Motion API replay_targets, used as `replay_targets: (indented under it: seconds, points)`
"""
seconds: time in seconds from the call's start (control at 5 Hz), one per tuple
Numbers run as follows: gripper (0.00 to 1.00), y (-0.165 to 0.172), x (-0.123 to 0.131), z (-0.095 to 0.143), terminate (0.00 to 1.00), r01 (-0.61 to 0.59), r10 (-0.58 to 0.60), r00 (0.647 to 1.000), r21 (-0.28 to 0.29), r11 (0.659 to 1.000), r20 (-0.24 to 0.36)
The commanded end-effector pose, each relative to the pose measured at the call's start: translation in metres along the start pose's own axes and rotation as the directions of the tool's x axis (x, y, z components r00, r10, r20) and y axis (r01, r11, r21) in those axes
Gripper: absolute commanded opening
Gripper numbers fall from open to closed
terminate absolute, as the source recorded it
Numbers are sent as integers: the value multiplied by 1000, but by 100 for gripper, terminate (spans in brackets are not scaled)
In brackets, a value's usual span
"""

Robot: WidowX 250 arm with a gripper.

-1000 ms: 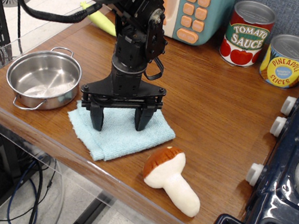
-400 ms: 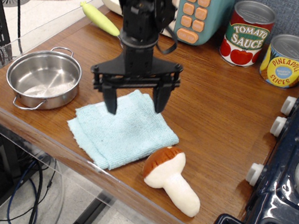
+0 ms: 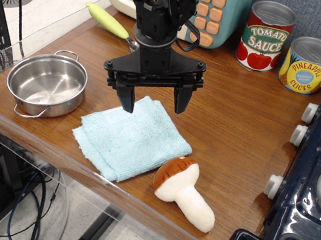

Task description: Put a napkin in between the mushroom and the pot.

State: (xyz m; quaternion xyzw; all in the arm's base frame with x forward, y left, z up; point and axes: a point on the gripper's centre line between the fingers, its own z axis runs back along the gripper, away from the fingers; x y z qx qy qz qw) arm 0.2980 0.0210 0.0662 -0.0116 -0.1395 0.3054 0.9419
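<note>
The gripper [image 3: 152,98] has risen clear of the napkin [image 3: 131,136] since a second ago, when its fingers [image 3: 128,97] stood down on the cloth. The fingers are spread apart and hold nothing. The napkin now lies flat and released on the surface [image 3: 234,120], its left corner near the pot [image 3: 47,84] and its lower right edge just beside the cap of the mushroom [image 3: 183,191]. It therefore sits between the two, and the placement appears complete; only withdrawal of the arm seems to remain.

Edges: the napkin's front corner lies close to the front lip of the surface, as does the pot. Open room lies to the right of the gripper, across bare wood toward the stove knobs [image 3: 300,135]. Behind stand the toy microwave [image 3: 219,10], two tin cans [image 3: 266,36] and a yellow-handled utensil [image 3: 108,21], so a straight upward retreat looks safest.
</note>
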Motion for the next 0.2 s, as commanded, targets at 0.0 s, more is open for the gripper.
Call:
replay_targets:
  seconds: [0.0]
  points:
    - [100,-3,2,15,100,1,0,999,-26,1000,40]
